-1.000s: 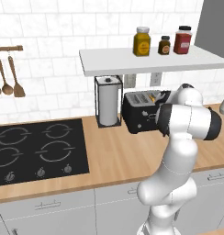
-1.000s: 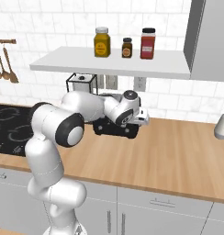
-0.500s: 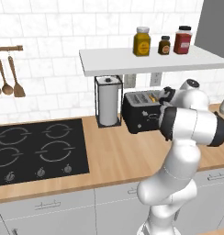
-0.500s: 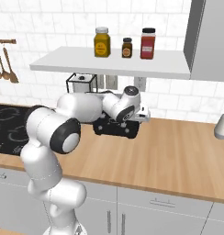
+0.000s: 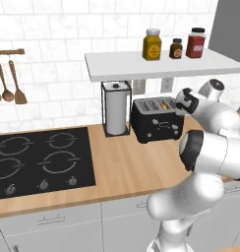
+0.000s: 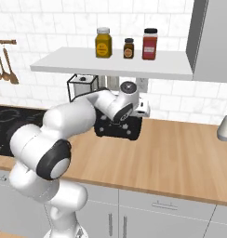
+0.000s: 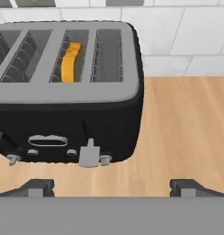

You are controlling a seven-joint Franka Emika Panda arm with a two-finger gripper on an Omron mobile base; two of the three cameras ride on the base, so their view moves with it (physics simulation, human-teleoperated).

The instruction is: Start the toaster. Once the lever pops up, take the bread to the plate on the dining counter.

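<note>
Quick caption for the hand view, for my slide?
Open hand poised before the black toaster, bread sitting in a slot.

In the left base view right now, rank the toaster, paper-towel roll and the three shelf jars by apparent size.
1. toaster
2. paper-towel roll, close behind
3. yellow jar and red jar, too alike to separate
4. small dark jar

A black toaster [image 7: 68, 114] with a grey slotted top is seen; orange-tan bread [image 7: 70, 62] sits inside. The counter [image 7: 187, 124] is light wood.
</note>
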